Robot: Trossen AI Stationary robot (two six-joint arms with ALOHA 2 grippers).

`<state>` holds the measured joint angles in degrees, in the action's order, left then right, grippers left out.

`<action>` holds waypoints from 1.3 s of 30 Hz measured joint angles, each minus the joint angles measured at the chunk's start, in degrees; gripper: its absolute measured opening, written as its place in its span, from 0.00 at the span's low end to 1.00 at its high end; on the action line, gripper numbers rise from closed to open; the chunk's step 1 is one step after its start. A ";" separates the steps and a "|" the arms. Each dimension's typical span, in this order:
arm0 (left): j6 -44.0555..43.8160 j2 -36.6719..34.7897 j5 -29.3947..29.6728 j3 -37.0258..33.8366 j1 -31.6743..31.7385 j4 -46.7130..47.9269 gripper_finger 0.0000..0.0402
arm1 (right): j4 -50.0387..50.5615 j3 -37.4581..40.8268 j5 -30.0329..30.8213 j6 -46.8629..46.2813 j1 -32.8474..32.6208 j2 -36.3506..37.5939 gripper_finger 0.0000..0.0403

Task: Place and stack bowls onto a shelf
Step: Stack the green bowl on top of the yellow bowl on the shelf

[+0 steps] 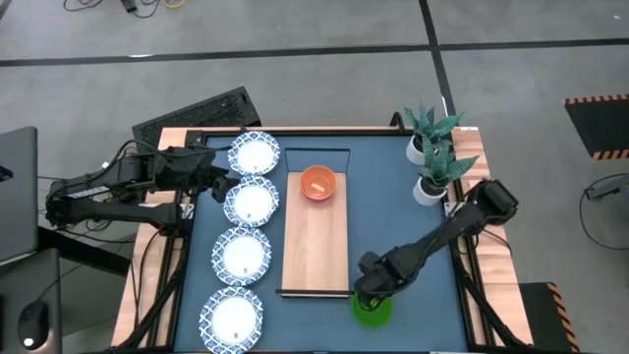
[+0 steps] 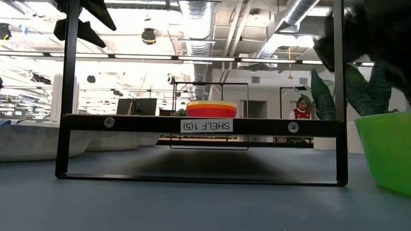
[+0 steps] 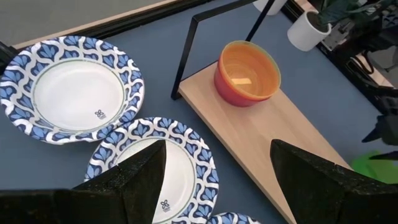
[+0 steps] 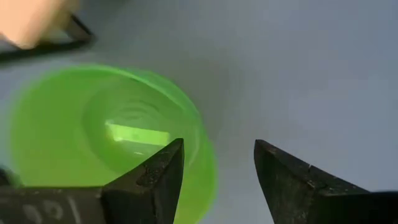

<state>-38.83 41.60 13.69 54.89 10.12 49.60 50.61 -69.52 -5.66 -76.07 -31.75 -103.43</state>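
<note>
From above we see the dark blue table (image 1: 314, 147) whole, with the wooden shelf (image 1: 316, 256) lying down its middle. Only the low view shows the shelf raised on a black frame (image 2: 200, 125) with a label, and a person in red (image 2: 302, 112) far back in the room. Four white dishes with blue rims (image 1: 243, 254) run in a line along the shelf's left side, clearly patterned in the left wrist view. Two potted plants (image 1: 432, 157) stand at the table's far right corner. On the shelf's far end sits a stack of small bowls (image 1: 316, 183); from above it reads as one orange bowl, but the low view shows red and yellow rims nested. The green bowl (image 1: 371, 308) rests on the table just beside the shelf's near right corner. The right gripper (image 4: 216, 168) hangs over the green bowl's rim, fingers spread, one finger over the bowl and the other outside it. The left gripper (image 3: 214, 171) hovers spread over the far dishes.
</note>
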 joint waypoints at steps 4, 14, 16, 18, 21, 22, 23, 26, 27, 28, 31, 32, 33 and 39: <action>-0.02 0.00 0.00 0.00 0.01 0.02 0.68 | -3.87 3.51 -0.67 -1.41 -0.02 -0.12 0.49; -0.87 0.00 -0.04 0.00 -0.01 0.83 0.68 | 0.24 4.33 -0.78 -3.80 0.01 2.64 0.06; -0.87 0.01 -0.04 0.00 0.01 0.83 0.68 | 3.27 4.41 -0.82 -4.78 0.73 4.76 0.06; -0.87 0.01 -0.04 0.00 0.01 0.82 0.68 | 6.49 4.41 -0.45 -5.95 1.96 8.00 0.05; -0.87 0.00 -0.02 0.00 -0.01 0.79 0.68 | 11.76 4.35 1.76 -7.17 4.73 14.00 0.05; -0.87 0.02 -0.02 0.00 0.00 0.79 0.68 | 13.78 4.33 3.04 -7.90 5.79 16.07 0.05; -0.87 0.01 -0.04 0.00 0.01 0.79 0.68 | 15.65 4.35 4.42 -8.48 7.03 18.24 0.05; -0.87 0.01 -0.02 0.00 0.00 0.79 0.68 | 19.25 4.35 9.40 -9.43 12.05 24.57 0.05; -0.87 0.01 -0.02 0.00 0.00 0.79 0.68 | 19.73 4.35 11.15 -9.00 14.02 26.41 0.05; -0.87 0.00 0.00 0.00 -0.01 0.79 0.68 | 19.67 4.35 12.60 -7.90 16.31 27.88 0.05; -0.87 0.00 0.04 0.00 -0.01 0.75 0.68 | 17.12 4.35 14.33 -3.34 23.77 31.12 0.05; -0.87 0.00 0.04 0.00 0.01 0.75 0.68 | 15.49 4.33 14.62 -1.10 26.46 31.41 0.05; -0.87 0.01 0.04 0.00 0.01 0.74 0.68 | 13.80 4.33 14.60 1.17 28.79 31.51 0.05; -1.33 0.02 0.09 0.00 0.01 0.72 0.68 | -0.87 3.69 9.20 13.57 40.29 27.72 0.05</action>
<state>-40.16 41.62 13.78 54.89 10.13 50.33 49.74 -65.83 3.55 -62.51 8.55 -75.71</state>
